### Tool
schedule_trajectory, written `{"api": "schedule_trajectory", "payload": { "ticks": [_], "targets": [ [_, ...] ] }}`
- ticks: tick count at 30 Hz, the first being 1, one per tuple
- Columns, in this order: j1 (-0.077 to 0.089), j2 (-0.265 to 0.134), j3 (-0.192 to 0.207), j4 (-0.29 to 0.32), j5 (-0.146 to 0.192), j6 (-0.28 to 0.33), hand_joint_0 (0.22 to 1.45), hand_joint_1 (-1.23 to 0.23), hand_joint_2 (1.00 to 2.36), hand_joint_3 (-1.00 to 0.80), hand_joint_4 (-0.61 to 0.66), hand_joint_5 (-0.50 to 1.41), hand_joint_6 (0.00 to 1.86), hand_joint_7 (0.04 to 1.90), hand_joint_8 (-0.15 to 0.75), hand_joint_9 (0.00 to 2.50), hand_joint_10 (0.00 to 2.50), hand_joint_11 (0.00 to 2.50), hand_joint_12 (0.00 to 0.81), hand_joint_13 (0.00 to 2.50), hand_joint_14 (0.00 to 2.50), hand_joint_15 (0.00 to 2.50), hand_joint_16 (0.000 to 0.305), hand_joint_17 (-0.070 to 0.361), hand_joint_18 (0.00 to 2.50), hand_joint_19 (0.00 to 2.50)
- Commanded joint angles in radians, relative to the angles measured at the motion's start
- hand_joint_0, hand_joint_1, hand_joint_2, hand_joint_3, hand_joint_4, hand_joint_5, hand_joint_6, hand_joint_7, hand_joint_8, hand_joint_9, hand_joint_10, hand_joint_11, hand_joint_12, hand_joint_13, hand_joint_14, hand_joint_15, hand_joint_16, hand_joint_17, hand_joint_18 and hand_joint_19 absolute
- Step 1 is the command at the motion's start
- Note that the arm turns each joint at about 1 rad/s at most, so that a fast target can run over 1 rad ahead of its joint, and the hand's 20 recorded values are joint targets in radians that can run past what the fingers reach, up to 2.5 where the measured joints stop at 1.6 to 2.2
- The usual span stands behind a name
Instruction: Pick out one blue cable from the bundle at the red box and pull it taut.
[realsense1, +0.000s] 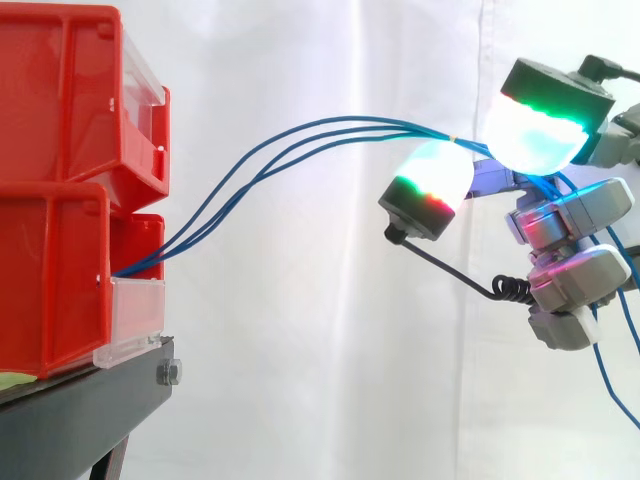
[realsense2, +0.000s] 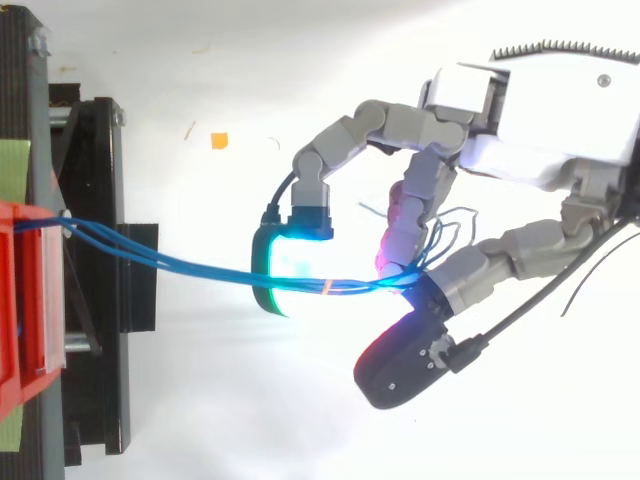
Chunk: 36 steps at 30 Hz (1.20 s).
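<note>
Where the lower red bin (realsense1: 60, 290) sits on the black stand (realsense1: 80, 415) at left, several blue cables (realsense2: 200, 267) leave it, bowing rightward into the hand (realsense2: 540, 110), whose curled fingers (realsense1: 535, 130) clasp them.

I see bright, even light across the white fabric curtain (realsense1: 300, 300). The hand's (realsense2: 540, 110) glowing cyan-green fingertip pads (realsense1: 535, 135) flare to white glare, and in the top view they spill pale cyan onto the white ground beneath.
</note>
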Motion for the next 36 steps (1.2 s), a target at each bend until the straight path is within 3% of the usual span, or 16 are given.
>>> {"api": "schedule_trajectory", "payload": {
  "ticks": [1, 14, 20, 24, 31, 36],
  "targets": [
    [0.000, 0.001, 0.001, 0.000, 0.001, 0.003, 0.46, -0.87, 1.00, -0.50, -0.12, -0.15, 0.84, 0.84, 0.233, 1.51, 0.03, 1.47, 0.415, 1.30, 0.03, 1.11, 0.059, 0.132, 1.03, 0.89],
    [0.000, 0.001, 0.001, -0.011, -0.001, 0.012, 0.48, -0.68, 1.00, -0.50, -0.13, -0.15, 0.82, 0.84, 0.228, 1.53, 0.03, 1.43, 0.415, 1.30, 0.03, 1.09, 0.059, 0.132, 1.03, 0.90],
    [0.000, 0.001, 0.001, -0.011, 0.001, 0.012, 0.59, -0.60, 1.00, -0.50, -0.18, -0.14, 0.82, 0.91, 0.189, 1.52, 0.03, 1.44, 0.371, 1.27, 0.03, 1.10, 0.052, 0.116, 0.97, 0.93],
    [0.000, 0.001, 0.001, -0.011, -0.001, 0.012, 0.65, -0.65, 1.00, -0.50, -0.21, -0.14, 0.83, 0.91, 0.187, 1.52, 0.03, 1.46, 0.365, 1.26, 0.03, 1.12, 0.051, 0.114, 0.96, 0.94],
    [0.000, 0.001, 0.001, -0.011, -0.001, 0.012, 0.66, -0.78, 1.02, -0.31, -0.18, -0.15, 0.85, 0.98, 0.199, 1.48, 0.03, 1.47, 0.376, 1.22, 0.03, 1.11, 0.052, 0.116, 0.94, 0.94],
    [0.000, -0.001, 0.001, -0.011, 0.001, 0.012, 0.72, -0.85, 1.01, -0.39, -0.17, -0.16, 0.87, 0.95, 0.205, 1.46, 0.03, 1.48, 0.364, 1.20, 0.04, 1.10, 0.052, 0.116, 0.92, 0.92]
  ]
}}
